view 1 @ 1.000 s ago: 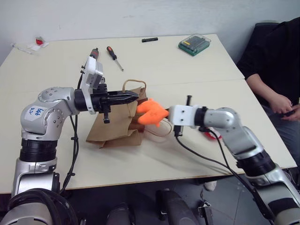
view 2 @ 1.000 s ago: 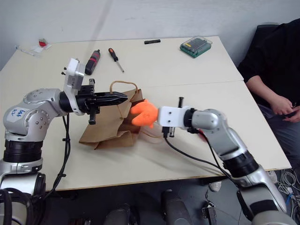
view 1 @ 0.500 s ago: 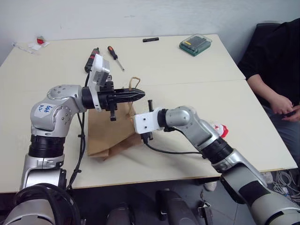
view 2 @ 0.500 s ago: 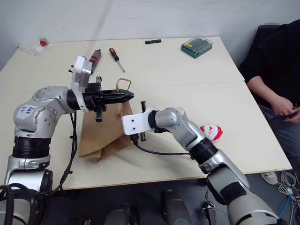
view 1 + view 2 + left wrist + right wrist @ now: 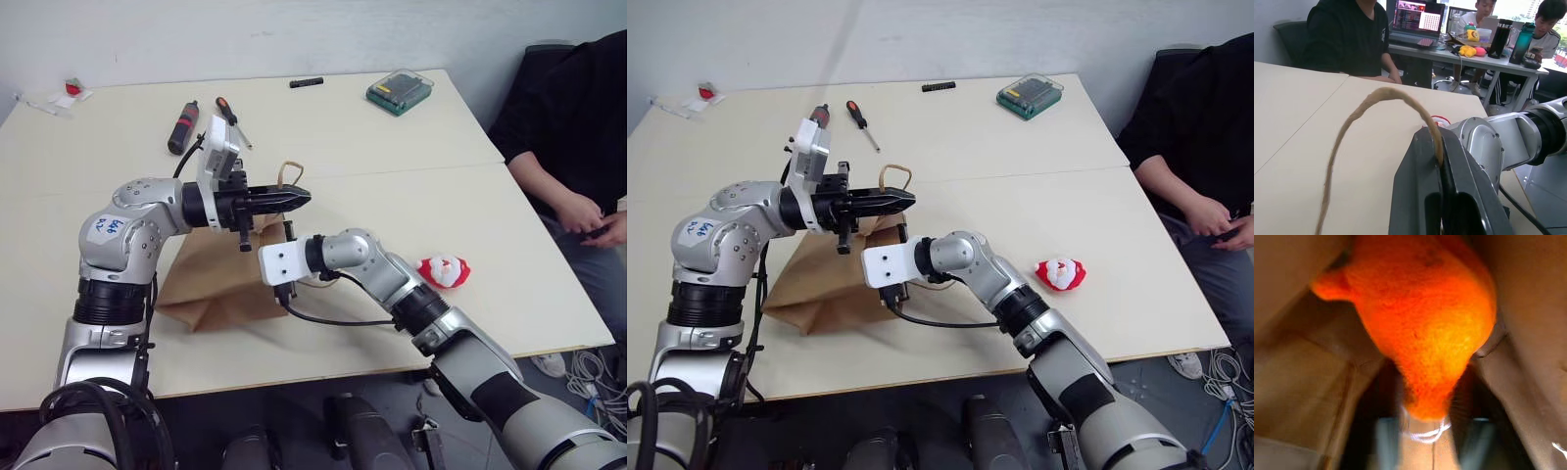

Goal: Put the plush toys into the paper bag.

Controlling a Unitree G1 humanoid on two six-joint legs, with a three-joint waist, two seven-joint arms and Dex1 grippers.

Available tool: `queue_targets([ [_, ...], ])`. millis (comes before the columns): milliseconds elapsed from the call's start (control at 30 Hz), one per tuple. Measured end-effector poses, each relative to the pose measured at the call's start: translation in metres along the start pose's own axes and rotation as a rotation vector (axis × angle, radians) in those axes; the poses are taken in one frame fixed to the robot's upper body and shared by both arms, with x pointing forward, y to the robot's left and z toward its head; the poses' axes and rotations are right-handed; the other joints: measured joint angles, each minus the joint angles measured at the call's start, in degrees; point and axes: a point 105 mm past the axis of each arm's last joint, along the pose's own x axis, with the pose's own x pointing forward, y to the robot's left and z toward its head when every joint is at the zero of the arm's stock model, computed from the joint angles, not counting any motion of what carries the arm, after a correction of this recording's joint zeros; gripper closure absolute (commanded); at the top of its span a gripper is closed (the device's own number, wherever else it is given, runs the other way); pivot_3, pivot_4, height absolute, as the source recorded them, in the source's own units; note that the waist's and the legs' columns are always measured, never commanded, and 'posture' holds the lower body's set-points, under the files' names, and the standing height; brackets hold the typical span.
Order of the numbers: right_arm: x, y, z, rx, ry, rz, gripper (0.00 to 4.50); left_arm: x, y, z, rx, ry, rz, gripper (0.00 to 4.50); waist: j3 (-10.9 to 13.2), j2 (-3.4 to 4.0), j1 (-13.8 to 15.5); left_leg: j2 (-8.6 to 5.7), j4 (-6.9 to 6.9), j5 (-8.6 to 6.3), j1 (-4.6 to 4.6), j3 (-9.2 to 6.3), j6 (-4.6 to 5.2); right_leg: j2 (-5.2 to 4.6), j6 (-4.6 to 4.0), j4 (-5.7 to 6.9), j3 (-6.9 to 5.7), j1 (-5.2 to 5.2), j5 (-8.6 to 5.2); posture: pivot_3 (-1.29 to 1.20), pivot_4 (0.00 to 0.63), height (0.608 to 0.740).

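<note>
We can't see the right gripper tips, buried in the paper bag; orange plush toy blurred, top cropped.

Left gripper level, pointing right, jaws pressed together, right gripper angled left, jaws parted

I see a pale cream surface made of two tops butted together, the seam running across its middle. A plain light wall stands behind its far edge. Cables lie on the floor off the right near corner. The left wrist view shows a second desk carrying a lit laptop, bottles and seated people.
</note>
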Motion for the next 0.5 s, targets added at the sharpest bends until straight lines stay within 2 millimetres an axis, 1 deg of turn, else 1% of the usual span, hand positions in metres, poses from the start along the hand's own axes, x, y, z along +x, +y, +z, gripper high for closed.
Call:
queue_targets([
  [67,-0.006,-0.004,-0.002,0.002,0.005,-0.023,1.68,-0.001,0.000,0.000,0.003,0.005,0.002,4.50,0.0,0.00,0.0,0.01,-0.01,0.00,0.00,-0.01,0.00,0.00,0.00,-0.01,-0.01,0.00,0.00,0.00,0.150,0.740],
  [133,-0.018,-0.004,-0.001,0.022,-0.008,-0.055,1.00,-0.007,0.001,0.002,0.005,0.018,0.016,4.50,0.0,0.00,0.1,0.01,-0.02,0.00,-0.01,-0.04,0.00,-0.01,0.00,-0.01,-0.01,0.00,0.00,0.00,0.150,0.740],
  [200,-0.036,0.000,-0.001,0.093,-0.018,-0.085,0.22,-0.014,-0.001,0.005,-0.025,0.009,0.020,4.50,0.0,0.00,0.3,0.01,-0.03,0.00,-0.04,-0.12,0.00,-0.02,0.01,-0.04,-0.03,0.02,-0.01,0.00,0.150,0.740],
  [233,-0.045,0.004,-0.004,0.137,-0.013,-0.100,0.03,-0.021,-0.001,0.007,-0.046,-0.001,0.035,4.50,0.0,0.00,0.3,0.01,-0.02,0.00,-0.05,-0.13,0.00,-0.03,0.01,-0.05,-0.03,0.02,-0.01,0.00,0.150,0.740],
  [367,-0.087,0.018,-0.017,0.279,0.067,-0.202,0.03,-0.040,-0.002,0.014,-0.135,-0.052,0.075,4.50,0.0,0.00,0.7,-0.01,-0.01,0.00,-0.06,-0.15,-0.01,-0.03,0.02,-0.07,-0.03,0.02,-0.01,0.00,0.150,0.740],
  [433,-0.116,0.027,-0.018,0.360,0.106,-0.290,0.03,-0.050,-0.005,0.012,-0.161,-0.048,0.101,4.50,0.0,-0.01,1.4,-0.01,-0.02,-0.02,-0.06,-0.16,-0.03,-0.03,0.03,-0.10,-0.02,0.02,-0.03,0.00,0.150,0.740],
  [467,-0.128,0.029,-0.018,0.398,0.120,-0.335,0.03,-0.051,-0.007,0.011,-0.169,-0.041,0.100,4.50,0.0,-0.01,1.6,-0.04,-0.01,-0.02,-0.08,-0.15,-0.03,-0.03,0.03,-0.28,-0.02,0.01,-0.03,0.00,0.150,0.740],
  [500,-0.147,0.032,-0.015,0.461,0.135,-0.406,0.03,-0.052,-0.010,0.010,-0.179,-0.034,0.089,4.50,0.0,-0.01,1.8,-0.04,-0.01,-0.02,-0.07,-0.15,-0.03,-0.03,0.04,-0.27,-0.01,0.02,-0.03,0.00,0.150,0.740],
])
